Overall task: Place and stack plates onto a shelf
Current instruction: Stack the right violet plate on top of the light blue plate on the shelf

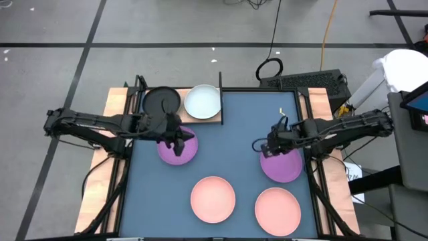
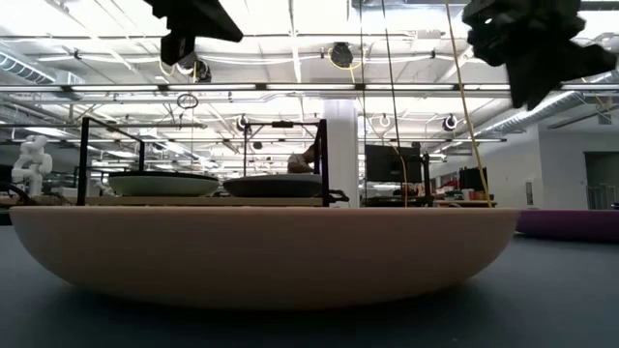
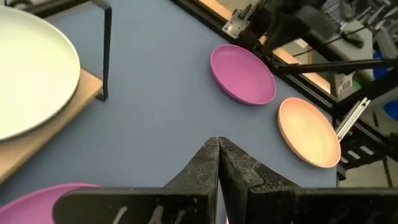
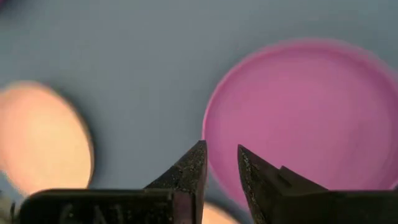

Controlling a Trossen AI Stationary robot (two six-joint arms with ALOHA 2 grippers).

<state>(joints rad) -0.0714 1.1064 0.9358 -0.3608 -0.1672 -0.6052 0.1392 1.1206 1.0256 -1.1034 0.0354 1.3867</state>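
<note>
Plates are split between two places: a black plate (image 1: 162,102) and a whitish plate (image 1: 202,101) already sit side by side on the light-wood shelf (image 1: 215,118) at the far edge of the blue-grey mat (image 1: 241,134), while two purple and two salmon pink ones lie loose on the mat. The left gripper (image 1: 179,139), fingers pressed together and empty, hovers over the left purple plate (image 1: 175,151) nearest the shelf, likely the next to stack. The right gripper (image 1: 267,145), fingers slightly apart, hangs over the rim of the right purple plate (image 1: 282,165), seemingly lining up an edge grasp.
</note>
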